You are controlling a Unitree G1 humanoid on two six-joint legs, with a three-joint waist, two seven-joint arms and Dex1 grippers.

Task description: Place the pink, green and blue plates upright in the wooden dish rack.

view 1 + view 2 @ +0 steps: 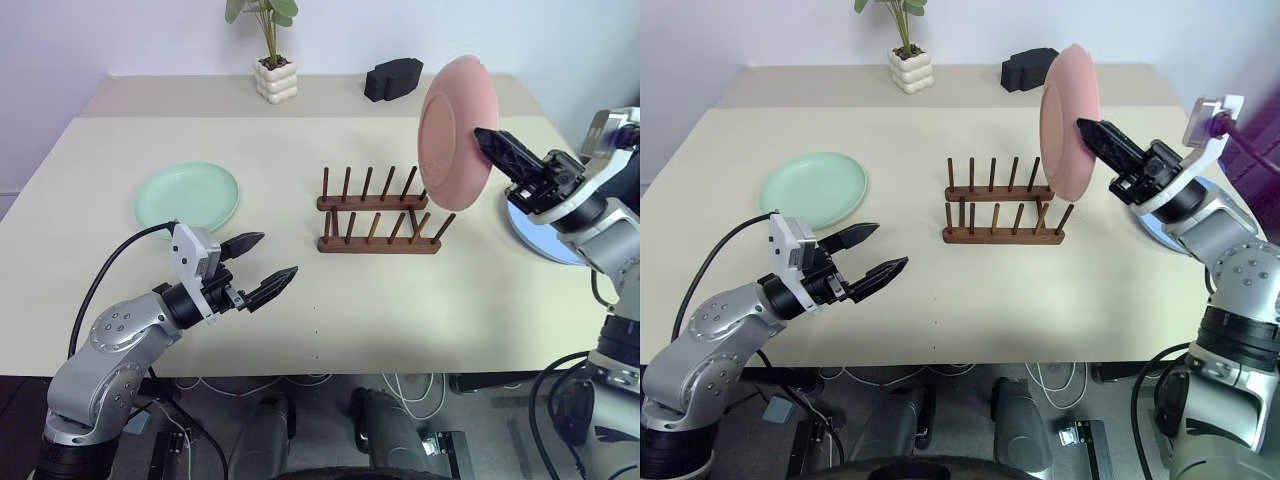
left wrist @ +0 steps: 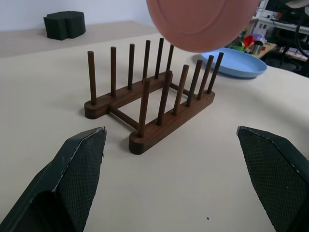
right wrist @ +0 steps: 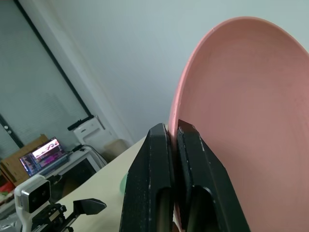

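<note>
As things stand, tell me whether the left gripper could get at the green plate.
Probably yes. The left gripper is open and holds nothing, and the green plate lies flat on its side of the table, with nothing lying between them.

you have the right gripper [image 1: 492,142] clamped on the pink plate [image 1: 455,127], held upright above the right end of the wooden dish rack [image 1: 379,215]. the left gripper [image 1: 269,264] hangs open near the green plate [image 1: 187,196], which lies flat. the blue plate [image 1: 540,238] lies behind the right arm.

No readable text, labels, brands or numbers anywhere; the distant laptop screen [image 3: 44,149] is possibly showing content, but illegible.
</note>
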